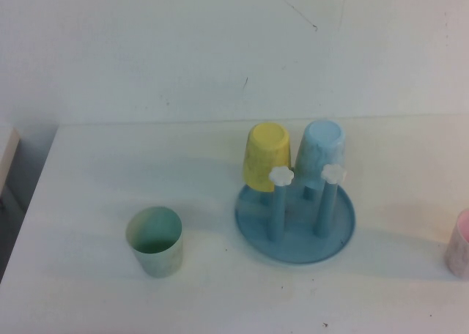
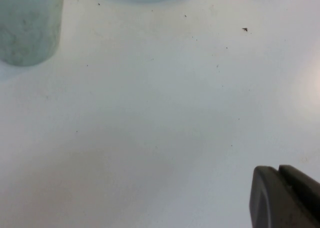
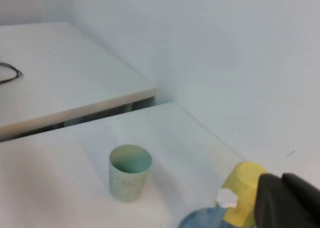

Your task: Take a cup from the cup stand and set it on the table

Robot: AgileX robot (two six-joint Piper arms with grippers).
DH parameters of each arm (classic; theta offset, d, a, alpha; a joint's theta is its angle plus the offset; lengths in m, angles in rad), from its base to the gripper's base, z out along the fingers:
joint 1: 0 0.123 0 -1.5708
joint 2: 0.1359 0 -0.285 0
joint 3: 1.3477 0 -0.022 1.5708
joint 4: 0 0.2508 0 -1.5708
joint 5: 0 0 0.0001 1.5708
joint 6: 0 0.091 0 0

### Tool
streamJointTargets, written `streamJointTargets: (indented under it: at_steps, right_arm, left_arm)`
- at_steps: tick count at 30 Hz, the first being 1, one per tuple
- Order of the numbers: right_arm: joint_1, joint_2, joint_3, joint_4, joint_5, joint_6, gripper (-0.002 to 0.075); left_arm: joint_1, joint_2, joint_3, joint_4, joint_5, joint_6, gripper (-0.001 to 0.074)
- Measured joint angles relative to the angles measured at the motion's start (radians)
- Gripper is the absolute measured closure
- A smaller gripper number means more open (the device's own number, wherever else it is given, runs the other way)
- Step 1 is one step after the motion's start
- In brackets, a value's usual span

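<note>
- Cups counted, four: one mint-green cup (image 1: 154, 242) standing upright and mouth-up on the table (image 1: 88, 165), to the left of the cup stand (image 1: 295, 218) and apart from it; one yellow cup (image 1: 266, 157) and one light blue cup (image 1: 321, 152), both upside down on the stand's far pegs; one pink cup (image 1: 460, 245) cut off at the table's right edge.
- Cup stand, one: round blue dish, with two near pegs bare, each topped by a white flower knob (image 1: 281, 176).
- My left gripper (image 2: 286, 198): fingers pressed fully together, holding nothing, hanging low above bare table. The mint-green cup shows well away from it in my left wrist view, not touching.
- My right gripper (image 3: 287, 200): fingers also closed tight and empty, raised over the table on the stand's side. From its wrist view I see the mint-green cup beyond the yellow one.
- Arms: neither one shows in the high view, so I cannot report their pose further.
- Neighbouring table (image 3: 65, 78), one: it stands beyond the left edge.
</note>
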Motion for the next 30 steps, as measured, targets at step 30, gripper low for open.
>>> streamJointTargets:
  at_steps: [30]
  right_arm:
    - [0.141, -0.394, 0.375, -0.876, -0.678, 0.762, 0.0727]
  left_arm:
    - [0.0, 0.0, 0.0, -0.006, 0.0, -0.001, 0.0736]
